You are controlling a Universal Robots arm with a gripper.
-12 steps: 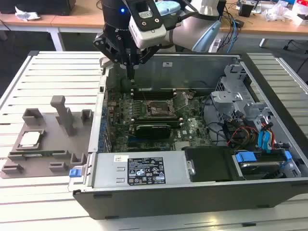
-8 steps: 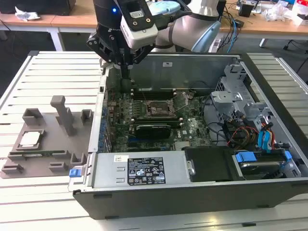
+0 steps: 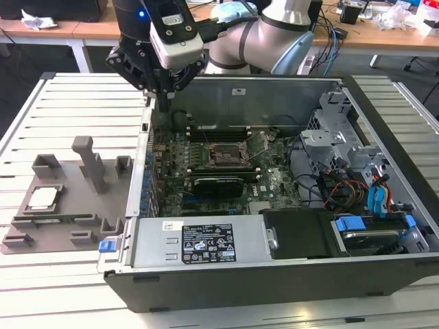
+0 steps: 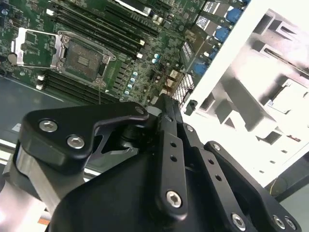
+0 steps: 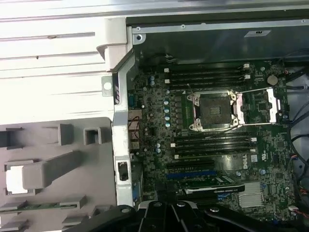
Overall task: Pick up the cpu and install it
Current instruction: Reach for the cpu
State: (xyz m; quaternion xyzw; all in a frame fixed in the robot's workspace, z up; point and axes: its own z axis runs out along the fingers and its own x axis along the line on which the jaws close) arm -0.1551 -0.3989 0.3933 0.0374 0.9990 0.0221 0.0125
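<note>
One cpu sits in the tray left of the case — unpicked, so I judge the fetch step is in hand. My gripper hovers over the case's far-left wall; its fingers are pressed together. Picking calls for travel left and nearer.

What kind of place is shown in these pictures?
Probably a robotics lab: a robot arm hangs above an open computer case on a slatted table, with cluttered desks behind.
</note>
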